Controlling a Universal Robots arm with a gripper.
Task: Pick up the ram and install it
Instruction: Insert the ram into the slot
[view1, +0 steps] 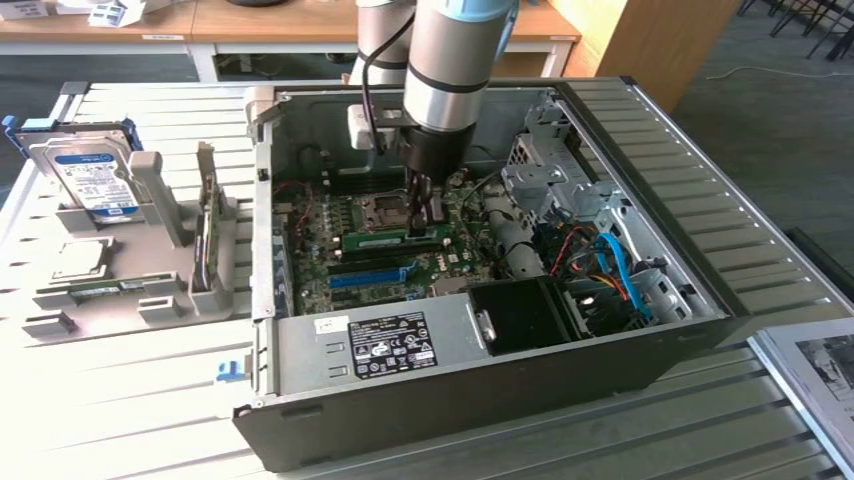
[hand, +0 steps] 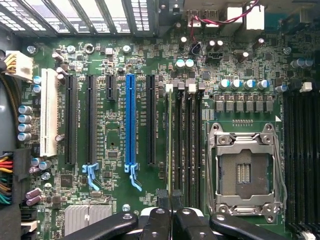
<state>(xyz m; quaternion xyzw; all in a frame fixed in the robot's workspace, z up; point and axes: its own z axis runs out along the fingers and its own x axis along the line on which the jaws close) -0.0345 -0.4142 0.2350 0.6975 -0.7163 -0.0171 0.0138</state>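
At the exterior view's left, on the slatted table (view1: 120, 400), a grey rack (view1: 134, 300) holds a hard drive (view1: 91, 180) with a blue-and-white label standing on edge, and a loose processor chip (view1: 80, 260) lies just in front of it. Right of the rack sits the open computer case (view1: 694, 300), its power supply (view1: 387, 345) along the near wall and the motherboard (view1: 314, 215) flat on the floor of the case. The arm (view1: 447, 60) comes down from above into the middle of the case, and the gripper (view1: 424, 228) (hand: 170, 197) has its tips on the ram. The ram (view1: 378, 238) (hand: 169, 135) stands on its long edge in a memory slot, between the blue slot (view1: 367, 277) (hand: 130, 120) on the near side and the empty processor socket (view1: 391, 210) (hand: 245, 172) on the far side. In the wrist view it shows as a thin green line running straight to the fingers (hand: 161, 200). The two tips are drawn together and pinch the stick's top edge at its right end, one tip on each face. Further right, near the case's right wall, lie a black fan housing (view1: 527, 315) and a bundle of blue cables (view1: 621, 265), well apart from the gripper.
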